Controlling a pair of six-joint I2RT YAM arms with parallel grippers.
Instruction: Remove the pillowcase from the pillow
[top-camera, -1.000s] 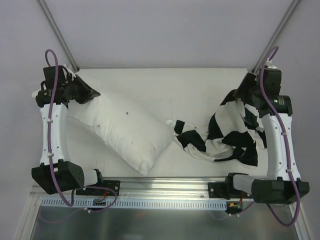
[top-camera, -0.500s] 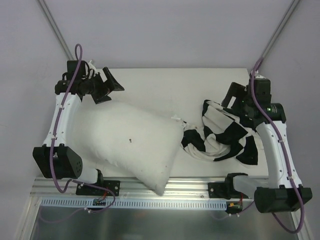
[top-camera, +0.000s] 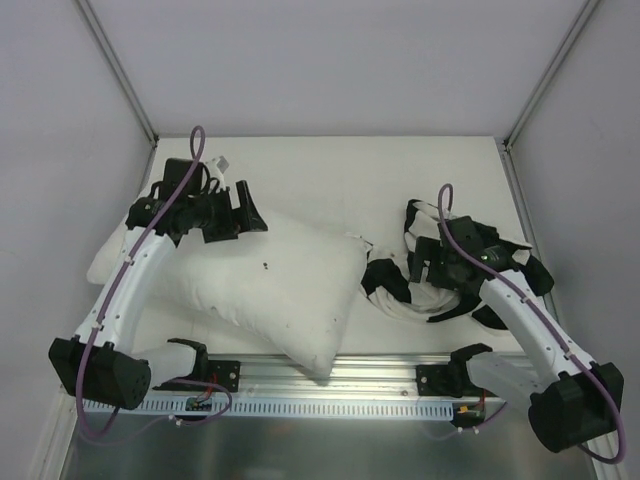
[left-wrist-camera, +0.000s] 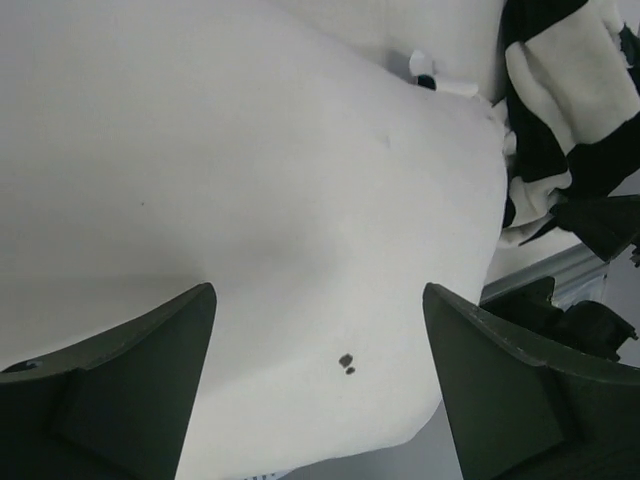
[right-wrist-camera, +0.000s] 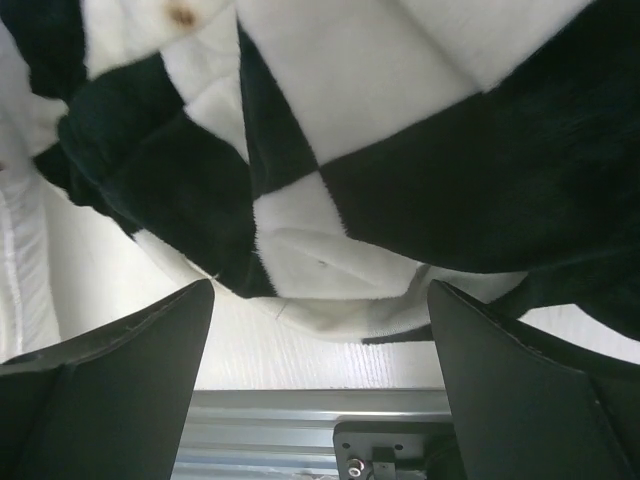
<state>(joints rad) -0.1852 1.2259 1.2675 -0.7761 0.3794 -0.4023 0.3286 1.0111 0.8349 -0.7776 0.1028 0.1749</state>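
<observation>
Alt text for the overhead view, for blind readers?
A bare white pillow lies left on the table, the crumpled checkered pillowcase to its right. The left gripper is open above the pillow, the right gripper above the pillowcase.

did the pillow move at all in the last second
Yes. The pillow has slid toward the near rail, its lower corner now overlapping the rail's edge.

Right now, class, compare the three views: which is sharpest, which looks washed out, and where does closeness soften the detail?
Top external: evenly lit and sharp, with only faint shadow under the pillow. Left wrist: the pillow's white is nearly featureless, the near fingers dark. Right wrist: the pillowcase fills the frame, slightly soft.
</observation>
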